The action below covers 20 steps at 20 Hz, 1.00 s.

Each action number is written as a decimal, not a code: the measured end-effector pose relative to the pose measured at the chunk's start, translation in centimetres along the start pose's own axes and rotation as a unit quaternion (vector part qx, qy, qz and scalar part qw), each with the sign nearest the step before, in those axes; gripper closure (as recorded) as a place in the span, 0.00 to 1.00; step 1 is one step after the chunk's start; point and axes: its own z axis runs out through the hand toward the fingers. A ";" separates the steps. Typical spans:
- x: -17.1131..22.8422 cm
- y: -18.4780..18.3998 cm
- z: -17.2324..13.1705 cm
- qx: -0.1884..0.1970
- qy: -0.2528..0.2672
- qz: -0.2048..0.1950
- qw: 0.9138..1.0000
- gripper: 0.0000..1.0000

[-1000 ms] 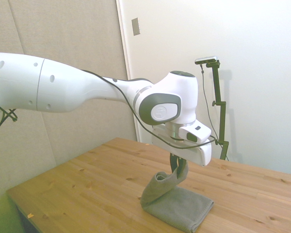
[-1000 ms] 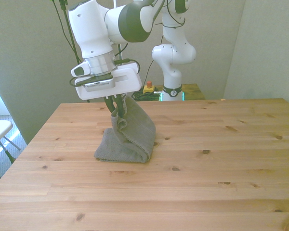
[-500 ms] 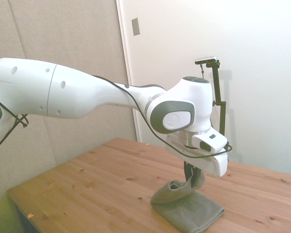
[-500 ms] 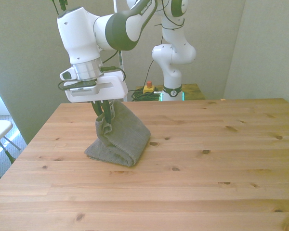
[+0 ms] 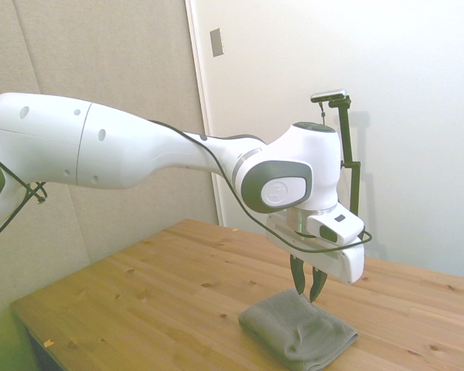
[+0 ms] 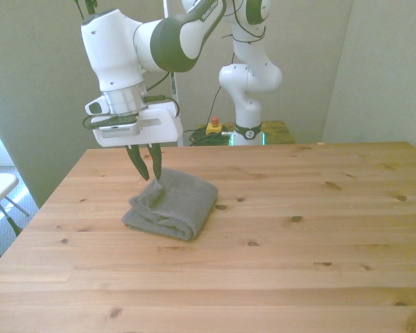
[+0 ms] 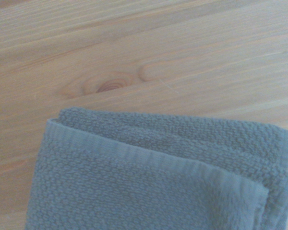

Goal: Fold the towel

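Towel [image 6: 170,205] lay folded just below the open, empty claw [image 6: 146,168]; descending fingertips could snag its top layer.

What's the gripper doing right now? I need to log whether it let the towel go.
Gripper: open, holding nothing, poised just above the folded grey towel lying on the table.
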 end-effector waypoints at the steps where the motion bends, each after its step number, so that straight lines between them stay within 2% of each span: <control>1: 0.1 0.3 -0.2 -0.002 -0.001 0.006 1.000 0.00; 5: -1.2 1.1 -1.7 -0.011 0.000 0.001 1.000 0.00; 8: -5.4 1.2 -3.1 -0.028 0.009 -0.013 0.999 0.00; 10: -9.2 0.1 -3.6 -0.032 0.021 -0.026 0.999 0.00; 14: -19.0 -3.6 -2.8 -0.032 0.043 -0.078 0.995 0.00; 17: -27.3 -4.9 -0.7 -0.031 0.060 -0.109 0.992 0.00; 20: -32.6 -3.8 2.0 -0.021 0.079 -0.109 0.991 0.00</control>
